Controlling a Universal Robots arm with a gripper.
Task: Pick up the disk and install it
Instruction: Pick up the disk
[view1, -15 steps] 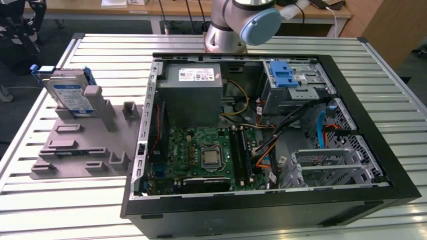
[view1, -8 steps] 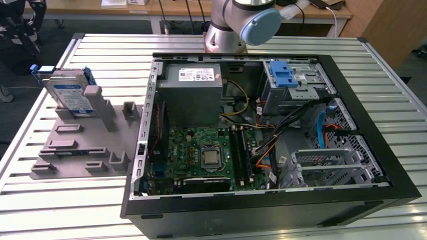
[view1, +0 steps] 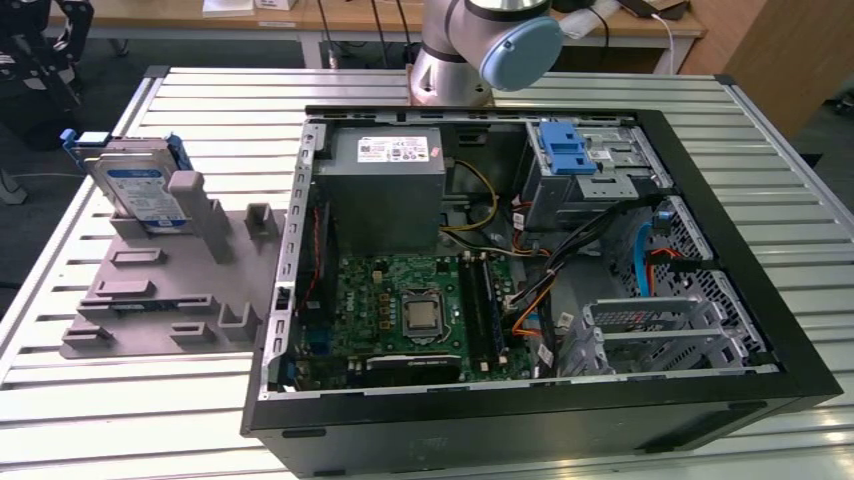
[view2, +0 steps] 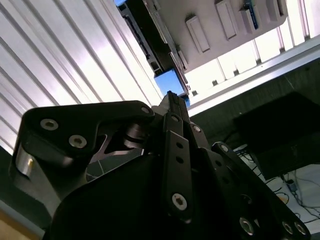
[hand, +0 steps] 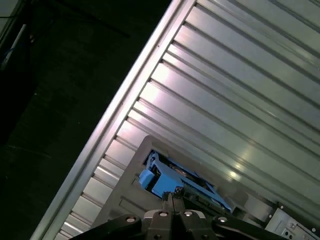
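The disk (view1: 144, 190) stands on edge in a slot of the grey holder (view1: 160, 290), on the exterior view's left. Its silver body carries a white-and-blue label, and a blue frame runs around its edges. In the first wrist view the disk's blue frame (hand: 161, 181) lies just beyond my gripper (hand: 172, 196), whose two black fingers meet with nothing between them. The second wrist view shows the same gripper (view2: 170, 97) pointing at the disk's blue corner (view2: 171, 81), with its fingers shut.
An open computer case (view1: 534, 400) lies on the slatted metal table (view1: 200, 90). Inside are a power supply (view1: 387, 190), a motherboard (view1: 414, 315) and a drive cage with a blue latch (view1: 567, 150). The arm's base (view1: 461, 60) stands behind the case.
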